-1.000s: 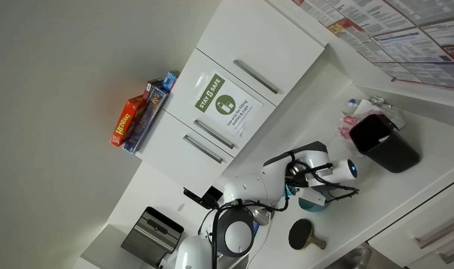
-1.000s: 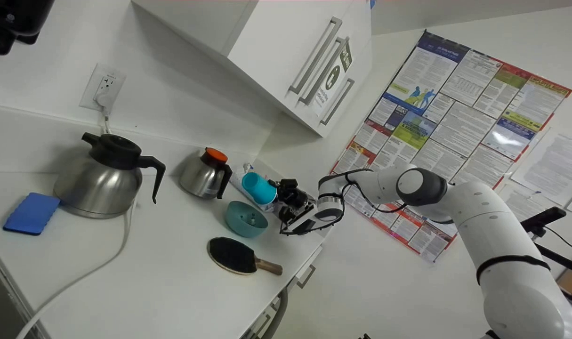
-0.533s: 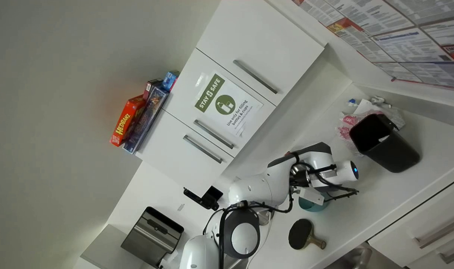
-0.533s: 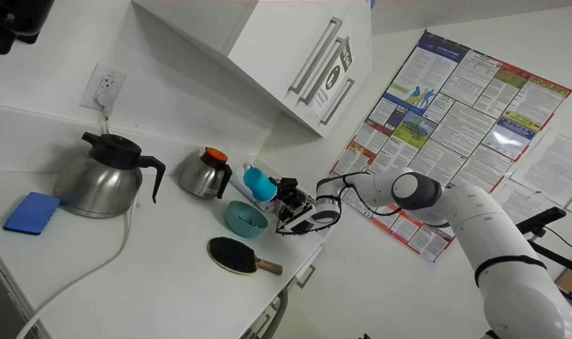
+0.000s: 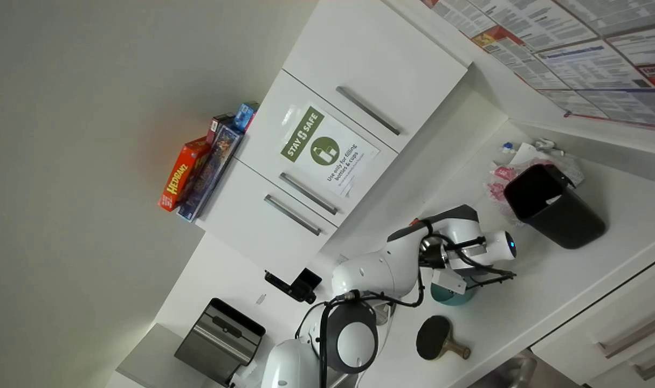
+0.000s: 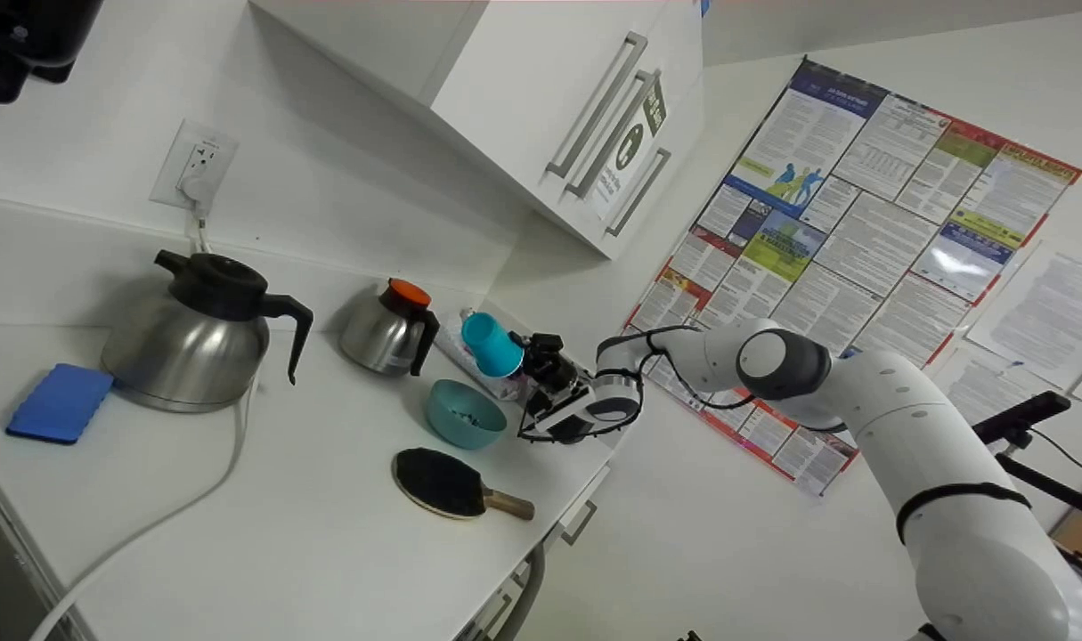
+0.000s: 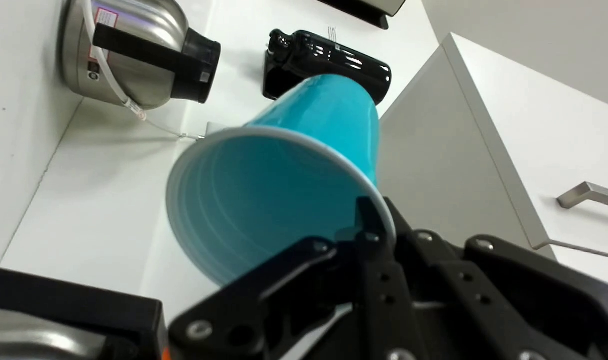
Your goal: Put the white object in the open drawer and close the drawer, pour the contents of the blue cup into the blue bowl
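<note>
The blue cup (image 7: 329, 112) is tipped over, its white-rimmed mouth facing down and its base up in an exterior view (image 6: 494, 345). My gripper (image 7: 376, 205) is shut on the cup's wall at the rim, one finger inside and one outside. The part of the cup's inside that shows looks empty. The blue bowl (image 6: 465, 436) stands upright on the counter just below the cup, with small dark pieces in it. In an exterior view the arm covers the cup and part of the blue bowl (image 5: 448, 297). The white object and the open drawer are out of view or hidden.
A paddle (image 6: 438, 483) lies near the bowl. Behind it stand an orange-lidded carafe (image 6: 382, 334) and a larger steel carafe (image 6: 189, 347) with a white cord (image 6: 238, 445). A black bin (image 5: 567, 221) stands beyond the arm. Wall cabinets (image 6: 541, 133) hang above.
The cup has risen slightly and turned a little further mouth-down, with the arm shifting slightly. More small pieces seem to show in the bowl. The last half second brings little motion.
</note>
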